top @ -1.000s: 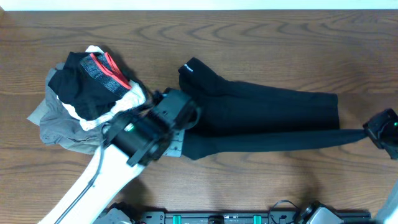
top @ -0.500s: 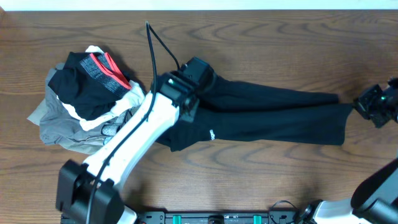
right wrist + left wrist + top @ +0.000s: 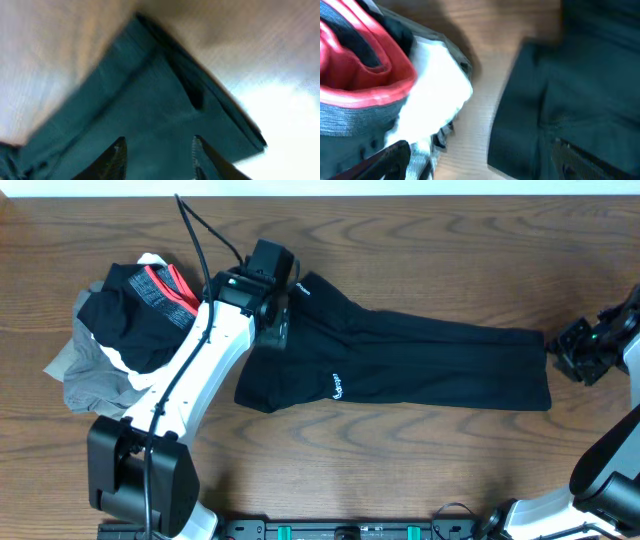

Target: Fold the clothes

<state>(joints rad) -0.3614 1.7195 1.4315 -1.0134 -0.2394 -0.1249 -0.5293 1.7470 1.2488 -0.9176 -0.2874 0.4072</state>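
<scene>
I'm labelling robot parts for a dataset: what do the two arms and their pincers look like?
The left arm has a long white link, black joints, a black base and a thin black cable looping above it. The left pincer has dark fingers. The right arm is also white; the right pincer is black and boxy.

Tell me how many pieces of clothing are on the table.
4 visible: black pants spread across the middle; piled at left, a black garment with red waistband, a white one, a grey one beneath. Others may be hidden.
</scene>
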